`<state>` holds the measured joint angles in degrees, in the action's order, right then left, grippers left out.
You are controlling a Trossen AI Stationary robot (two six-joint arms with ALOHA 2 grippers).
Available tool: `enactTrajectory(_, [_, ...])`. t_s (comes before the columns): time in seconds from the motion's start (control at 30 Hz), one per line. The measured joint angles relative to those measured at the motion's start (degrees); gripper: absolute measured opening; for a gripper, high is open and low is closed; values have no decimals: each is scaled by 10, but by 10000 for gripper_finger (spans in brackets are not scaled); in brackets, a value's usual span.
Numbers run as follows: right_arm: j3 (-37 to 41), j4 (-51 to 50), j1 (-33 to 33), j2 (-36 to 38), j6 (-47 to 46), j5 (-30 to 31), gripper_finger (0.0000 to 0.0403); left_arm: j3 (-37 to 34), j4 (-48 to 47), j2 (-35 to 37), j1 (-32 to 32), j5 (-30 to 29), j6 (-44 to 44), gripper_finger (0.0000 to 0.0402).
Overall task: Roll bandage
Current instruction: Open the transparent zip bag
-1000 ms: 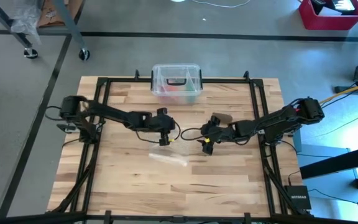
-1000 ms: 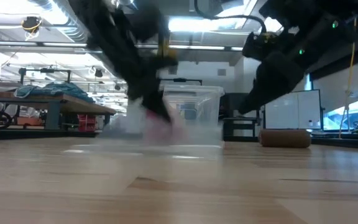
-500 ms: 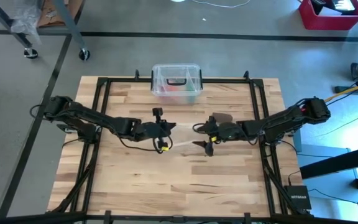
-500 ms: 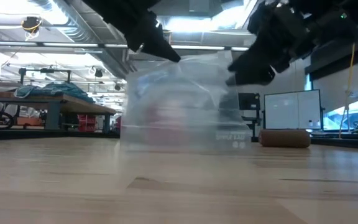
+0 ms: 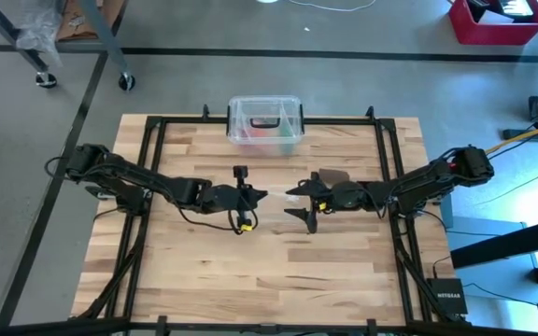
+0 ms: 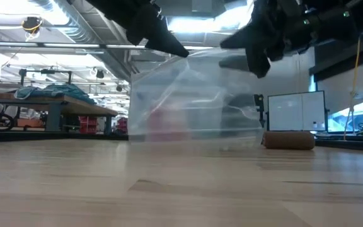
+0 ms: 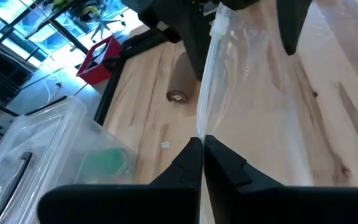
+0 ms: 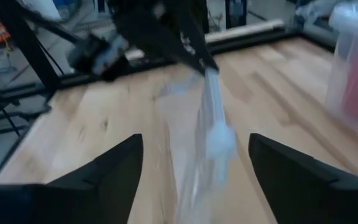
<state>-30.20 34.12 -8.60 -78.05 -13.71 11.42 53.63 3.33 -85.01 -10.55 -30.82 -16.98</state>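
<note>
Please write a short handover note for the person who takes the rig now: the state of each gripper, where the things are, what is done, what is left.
Left gripper: jaws shut on the clear plastic bag, holding it up above mid-table.
Right gripper: jaws open, facing the bag's other edge, not gripping it.
Bandage: a small brown roll lying on the table behind the right arm, untouched.
Clear plastic box: at the table's far edge, lid on.
Done: the bandage is rolled, the bag is lifted.
Left, probably: the right gripper takes the bag's free edge.

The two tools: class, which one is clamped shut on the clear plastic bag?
The left tool: its fingers are pressed together on the clear plastic bag's edge, holding it up off the table. The right tool stands wide open around the other edge.
</note>
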Motion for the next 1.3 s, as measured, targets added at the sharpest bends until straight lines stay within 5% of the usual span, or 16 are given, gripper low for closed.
enactTrajectory(0.17, [-1,-5,0,0,6,0,211,0,3,0,0,0,0,3])
enactTrajectory(0.43, [-1,-14,0,0,34,0,17,0,5,0,0,0,23,4])
enactTrajectory(0.63, [-1,-21,-1,0,40,8,13,0,6,0,1,5,79,4])
enactTrajectory(0.9, [-1,-43,0,0,62,32,4,32,-18,0,9,96,119,4])
enactTrajectory(1.13, [-2,-45,-1,0,50,25,3,37,-49,0,4,93,132,4])
enactTrajectory(1.3, [-4,-42,0,0,50,20,3,38,-86,0,8,34,121,4])
